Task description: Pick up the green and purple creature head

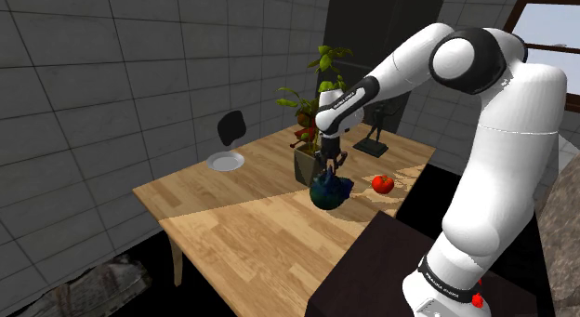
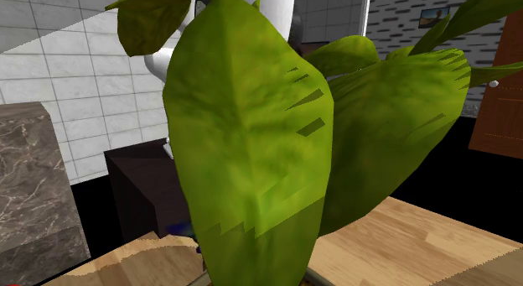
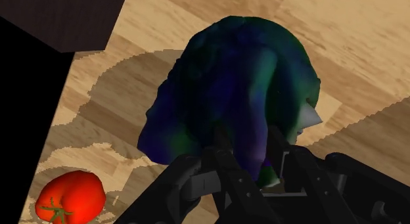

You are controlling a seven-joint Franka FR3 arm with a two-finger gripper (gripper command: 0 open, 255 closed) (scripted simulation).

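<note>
**CREATURE HEAD CLASPED NEAR DESK'S STAND-SIDE EDGE**

Pictured from the shoulder view: a white arm (image 1: 483, 129) arching from above its dark stand (image 1: 372, 278) down toward a pale wooden desk (image 1: 242, 231), set against grey tiled walls (image 1: 84, 92). At the desk's far edge, 1 potted plant (image 1: 311, 111), its broad green leaves (image 2: 251, 133) crowding the second exterior view and hiding most of the desk behind them.

Just in front of the pot, toward the edge nearest the stand, the green and purple creature head (image 1: 329, 191), clasped from above by the black gripper (image 1: 330, 171). In the wrist view, both fingers (image 3: 220, 157) drawn narrow and pressed against the head's sides, its shadow spread on the boards beneath. Impossible to tell whether resting on the wood or raised off it.

At the far corner beyond the plant, 1 dark statuette (image 1: 375, 129). Toward the opposite far corner, 1 white dish (image 1: 226, 161), well apart from the head. Smallest of all, 1 red tomato (image 1: 382, 183), just beside the head at the stand-side edge and not touching it.
</note>
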